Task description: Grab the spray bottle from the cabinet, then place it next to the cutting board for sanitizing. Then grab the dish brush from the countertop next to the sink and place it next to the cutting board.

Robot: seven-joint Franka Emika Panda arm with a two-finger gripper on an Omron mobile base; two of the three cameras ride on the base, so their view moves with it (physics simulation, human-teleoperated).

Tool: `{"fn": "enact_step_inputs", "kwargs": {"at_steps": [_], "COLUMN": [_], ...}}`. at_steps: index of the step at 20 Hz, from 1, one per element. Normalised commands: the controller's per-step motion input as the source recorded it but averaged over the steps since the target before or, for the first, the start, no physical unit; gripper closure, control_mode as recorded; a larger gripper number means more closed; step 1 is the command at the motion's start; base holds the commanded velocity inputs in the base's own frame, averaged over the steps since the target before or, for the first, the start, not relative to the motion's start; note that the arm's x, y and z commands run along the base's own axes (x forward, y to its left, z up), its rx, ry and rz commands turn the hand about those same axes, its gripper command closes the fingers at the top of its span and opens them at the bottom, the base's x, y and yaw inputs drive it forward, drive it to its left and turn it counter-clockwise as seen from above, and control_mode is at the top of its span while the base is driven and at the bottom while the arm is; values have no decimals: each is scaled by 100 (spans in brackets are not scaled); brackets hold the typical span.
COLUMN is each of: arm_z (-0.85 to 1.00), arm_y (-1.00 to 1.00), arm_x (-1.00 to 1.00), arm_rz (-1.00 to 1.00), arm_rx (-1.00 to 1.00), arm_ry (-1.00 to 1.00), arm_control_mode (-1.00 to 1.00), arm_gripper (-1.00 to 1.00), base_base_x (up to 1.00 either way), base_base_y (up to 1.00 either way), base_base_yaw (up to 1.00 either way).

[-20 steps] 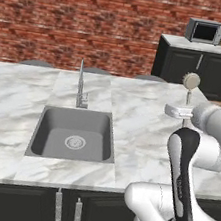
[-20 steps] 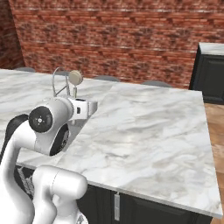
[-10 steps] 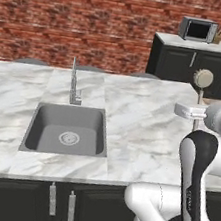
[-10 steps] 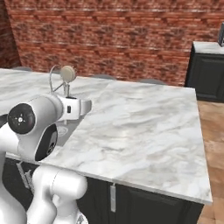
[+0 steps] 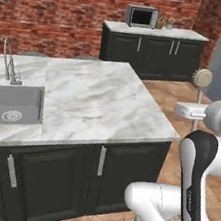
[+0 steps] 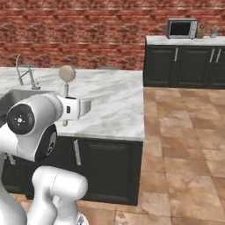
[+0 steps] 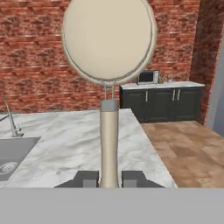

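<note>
Since the earlier frames the base has swung to the right, so both base views have shifted: the sink [image 5: 11, 104] now sits at the far left of the left base view and the tabletop's [image 5: 99, 98] right end and the tiled floor [image 6: 184, 145] have come into sight; the things on the tabletop have not themselves moved, and the brush has stayed upright in the tool throughout. Largest first: the red brick wall [image 6: 88, 30] runs across the back; the white marble tabletop stands over black lower cupboards [image 5: 66, 176]; a second black cabinet run [image 6: 184, 66] against the wall carries a microwave [image 6: 181, 28]; the grey sink lies sunk in the tabletop with its silver tap [image 6: 26, 74] behind it. The tool [image 7: 109, 179] is closed tight on the dish brush [image 7: 108, 127], its fingers [image 7: 133, 178] pressed to either side of the beige handle; the brush stands vertical, its round cream head uppermost, lifted clear of the tabletop, just off the slab's right end in the left base view.
</note>
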Motion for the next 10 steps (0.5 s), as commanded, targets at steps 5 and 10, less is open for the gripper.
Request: {"fn": "enact_step_inputs", "kwargs": {"at_steps": [5, 10], "arm_z": [0, 0], "arm_y": [0, 0], "arm_x": [0, 0], "arm_rz": [0, 0], "arm_rx": [0, 0], "arm_ry": [0, 0], "arm_control_mode": [100, 100], "arm_gripper": [100, 100], "base_base_x": [-1, 0], "base_base_y": [-55, 0], "base_base_yaw": [-81, -100]}}
